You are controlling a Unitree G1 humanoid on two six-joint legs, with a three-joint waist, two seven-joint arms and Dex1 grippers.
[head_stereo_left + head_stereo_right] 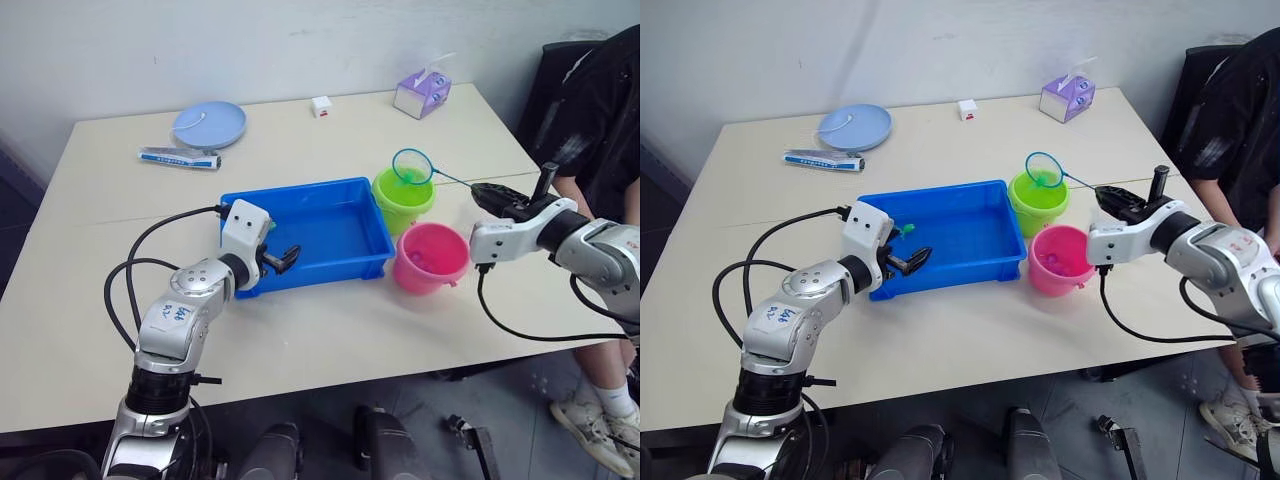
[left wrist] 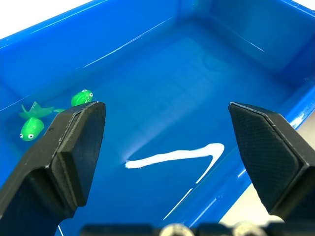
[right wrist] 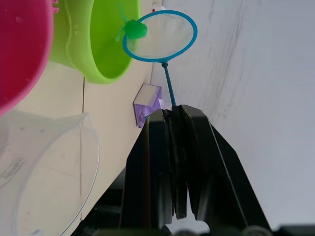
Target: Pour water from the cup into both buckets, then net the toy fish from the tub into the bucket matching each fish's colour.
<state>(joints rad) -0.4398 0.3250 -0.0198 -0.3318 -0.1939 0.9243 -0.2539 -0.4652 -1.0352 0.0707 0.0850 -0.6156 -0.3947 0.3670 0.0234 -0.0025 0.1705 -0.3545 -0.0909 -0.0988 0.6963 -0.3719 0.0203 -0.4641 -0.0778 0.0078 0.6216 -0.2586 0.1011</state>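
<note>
Two buckets stand close together toward the table's right edge: green bucket [image 1: 403, 198] farther back, pink bucket [image 1: 431, 256] nearer the front edge, both just beside the right end of the blue tub [image 1: 308, 233]. Tub sits mid-table; wide bare table [image 1: 330, 345] lies along the front edge and at the left end. Right tool [image 3: 174, 123] is clamped tight on the thin handle of the net [image 3: 160, 36], whose hoop hangs over the green bucket's far rim with one green fish [image 3: 134, 28] in the mesh. Clear cup [image 3: 47, 169] stands near the right edge, beside the pink bucket. Left tool [image 2: 165, 147] is spread wide and empty over the tub's front left corner. Tub holds water and two green fish [image 2: 30, 127], possibly a third partly hidden beside them. Small dark specks inside the pink bucket are too small to identify.
</note>
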